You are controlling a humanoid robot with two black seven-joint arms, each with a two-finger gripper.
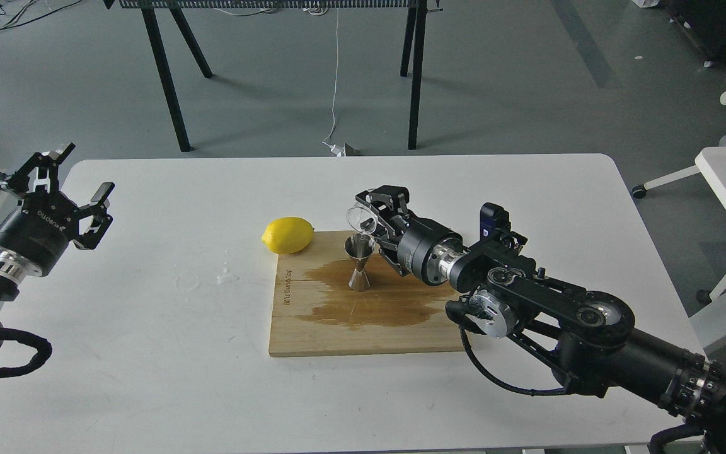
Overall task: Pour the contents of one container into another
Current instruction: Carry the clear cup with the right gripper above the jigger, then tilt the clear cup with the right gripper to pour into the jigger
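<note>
One view only here, the head camera, so everything's from that. Right gripper (pixel 372 221) has its fingers clamped around the tiny clear cup (pixel 360 220), tipped over on its side with the open mouth facing left and down. The cup's lip sits just above and a touch left of the steel jigger (pixel 360 263), so the cup's long axis runs roughly along the gripper, slanting down toward the jigger's top cone. That's the relation that matters: rim over mouth, and it looks lined up, maybe slightly off to the left. Can't tell if any liquid is left in the cup or streaming out.

Jigger stands upright on the wooden board (pixel 287 328), right in a big dark wet stain (pixel 369 299), so I'd guess the board is slick and the jigger could skid if bumped. Lemon (pixel 287 234) rests on the board's far left corner, well apart from the pour.

Left gripper (pixel 63 189) hovers over the left edge of the white table (pixel 149 378), fingers spread wide, holding nothing, far from the action. A few droplets (pixel 227 276) sit on the table left of the board. Behind: grey floor, black table legs (pixel 167 82)
</note>
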